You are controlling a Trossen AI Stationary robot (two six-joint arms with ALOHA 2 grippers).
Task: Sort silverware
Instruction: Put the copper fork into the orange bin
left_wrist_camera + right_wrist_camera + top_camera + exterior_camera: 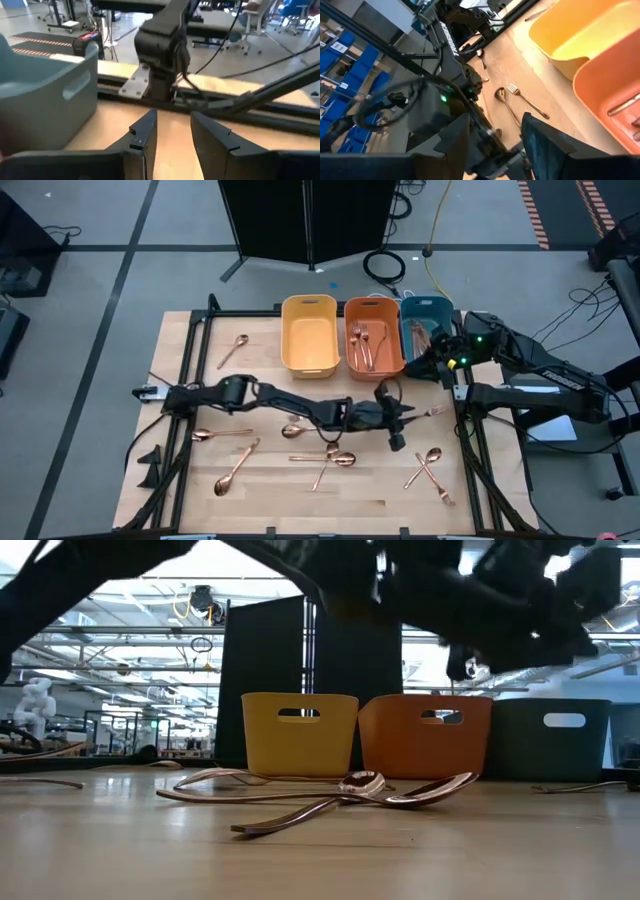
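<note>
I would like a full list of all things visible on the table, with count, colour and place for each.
yellow bin: one, yellow, far side of table, looks empty
orange bin: one, orange, beside the yellow one, holds copper pieces
teal bin: one, teal, beside the orange one, holds copper pieces
loose silverware: roughly ten pieces, copper, scattered on the wooden table
left gripper: one, dark, open, above the table's right part, empty
right gripper: one, dark, open, near the teal bin
</note>
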